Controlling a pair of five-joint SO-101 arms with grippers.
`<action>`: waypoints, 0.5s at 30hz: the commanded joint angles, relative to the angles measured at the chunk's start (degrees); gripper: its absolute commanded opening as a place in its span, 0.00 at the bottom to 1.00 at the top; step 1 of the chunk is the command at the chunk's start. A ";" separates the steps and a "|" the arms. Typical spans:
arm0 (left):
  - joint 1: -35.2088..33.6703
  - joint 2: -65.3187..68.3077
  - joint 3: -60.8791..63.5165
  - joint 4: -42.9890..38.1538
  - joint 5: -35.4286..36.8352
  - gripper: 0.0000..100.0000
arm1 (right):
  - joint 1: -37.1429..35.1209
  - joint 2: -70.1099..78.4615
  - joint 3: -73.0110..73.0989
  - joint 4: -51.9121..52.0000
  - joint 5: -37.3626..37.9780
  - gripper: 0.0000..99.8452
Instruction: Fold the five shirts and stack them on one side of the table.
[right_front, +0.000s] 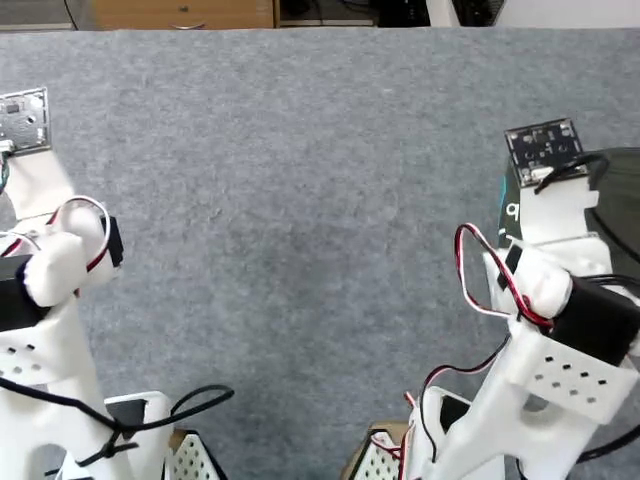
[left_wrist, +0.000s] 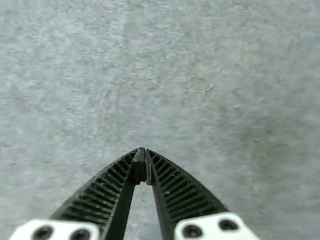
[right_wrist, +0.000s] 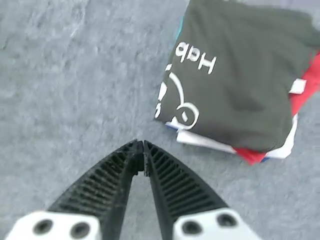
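A wide bare stretch of the grey table (right_front: 300, 200) is seen between the two arms in the high view, open from the far edge down to the arm bases. Beyond that far edge a wooden cabinet (right_front: 185, 12) is glimpsed. The left arm (right_front: 45, 300) is placed at the table's left margin and the right arm (right_front: 545, 300) at its right margin.

The stack (right_wrist: 235, 80) of folded shirts is laid on the right side of the table, just beside the right arm. It is topped by a dark shirt (right_wrist: 250, 65) with a white print. Under it, red, white and blue edges are shown at one corner. The number of layers cannot be counted with certainty.

The left claw (left_wrist: 141, 167) is held over bare grey cloth, its black ribbed fingers (left_wrist: 112, 190) pressed together at the tips, and nothing is gripped. The right claw (right_wrist: 140, 157) is likewise drawn tight, tip against tip, with nothing between. It is kept apart from the stack, near its printed corner.

In the high view the stack (right_front: 618, 195) is cut off by the right edge and largely hidden behind the right arm.
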 joint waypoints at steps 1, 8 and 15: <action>2.73 -1.01 -1.23 0.62 5.19 0.02 | -0.48 -0.84 0.04 1.85 -0.79 0.00; 10.64 -5.14 -0.79 0.62 11.69 0.02 | -0.66 -2.68 0.04 1.76 -7.03 0.00; 20.75 -15.78 8.53 -1.41 11.69 0.02 | -1.10 -6.46 3.82 1.23 -14.51 0.00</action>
